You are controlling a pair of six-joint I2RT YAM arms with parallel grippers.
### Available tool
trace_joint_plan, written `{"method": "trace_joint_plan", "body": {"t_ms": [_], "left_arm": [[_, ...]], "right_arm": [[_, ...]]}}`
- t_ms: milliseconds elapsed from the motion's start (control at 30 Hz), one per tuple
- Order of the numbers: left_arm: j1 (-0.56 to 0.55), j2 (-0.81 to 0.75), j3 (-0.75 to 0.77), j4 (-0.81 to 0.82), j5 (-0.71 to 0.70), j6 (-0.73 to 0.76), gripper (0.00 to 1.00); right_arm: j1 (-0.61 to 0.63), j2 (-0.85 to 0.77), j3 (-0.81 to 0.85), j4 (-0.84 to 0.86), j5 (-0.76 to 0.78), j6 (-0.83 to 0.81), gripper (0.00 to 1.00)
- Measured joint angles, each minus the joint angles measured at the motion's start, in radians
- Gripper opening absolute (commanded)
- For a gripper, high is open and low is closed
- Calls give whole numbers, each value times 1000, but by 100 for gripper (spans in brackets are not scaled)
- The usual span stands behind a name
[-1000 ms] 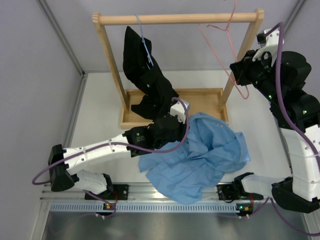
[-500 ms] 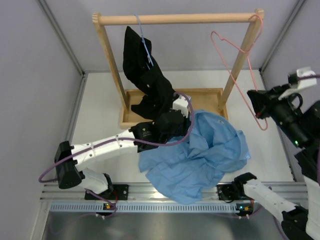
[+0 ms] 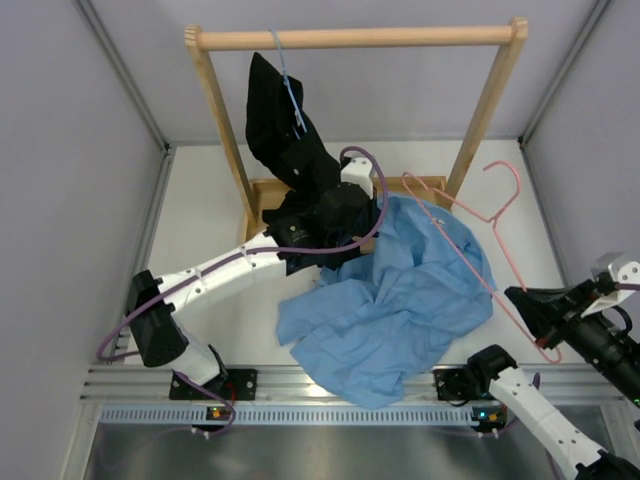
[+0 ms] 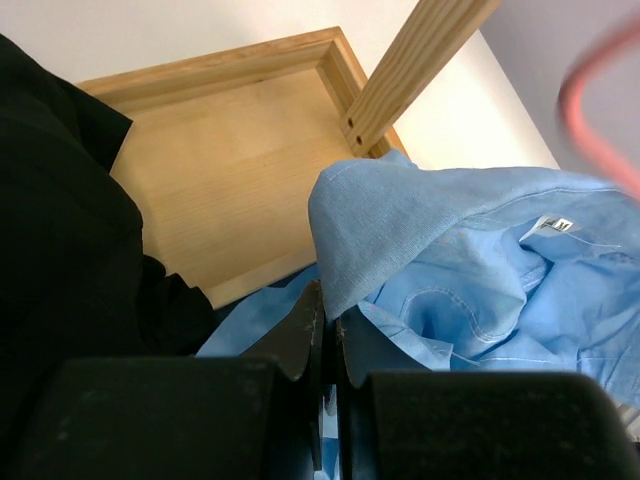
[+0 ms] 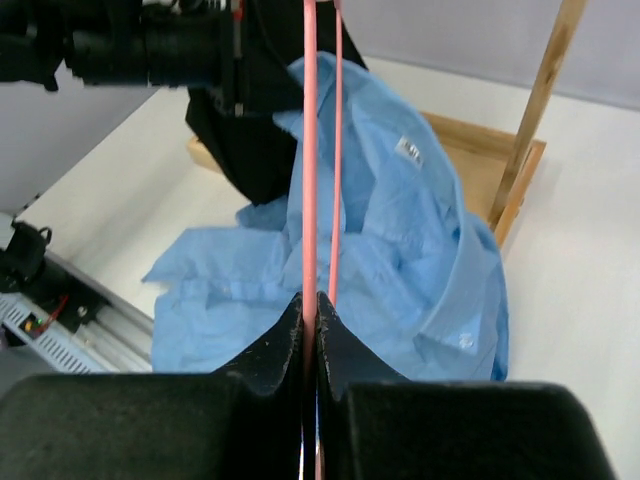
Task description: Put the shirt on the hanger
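**Right gripper [image 5: 310, 305] tight on the hanger [image 5: 309, 150], shirt not on it yet**

Pinches the thin pink wire between shut fingers, low on the right side of the table [image 3: 200, 230]. Holds the hanger off the wooden rack [image 3: 350, 38], slanting over the right edge of the shirt [image 3: 400, 310], hook end toward the far side. With the left gripper [image 4: 325, 300], squeezes a fold of the light blue cloth near the collar. Holds that fold up a bit, just in front of the rack's tray [image 4: 230, 170] and beside the black shirt [image 3: 285, 130]. Leaves most of the shirt in a wrinkled heap on the table, between the two arms.

Looks like the early part of the job: hanger in one grip, shirt in the other, nothing slipped inside yet. Left to do, by the look of it:
- open the neck
- slide the hanger's arms into both shoulders
- hook it on the bar

Cannot tell if the wire touches the cloth.
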Motion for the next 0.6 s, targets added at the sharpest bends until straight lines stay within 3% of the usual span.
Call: {"method": "trace_joint_plan", "body": {"t_ms": [267, 600], "left_arm": [[5, 39, 103, -39, 0, 1, 0], [-3, 69, 141, -66, 112, -4, 0]], "right_arm": [[119, -75, -51, -140, 61, 48, 0], [129, -84, -148, -174, 129, 76, 0]]}}
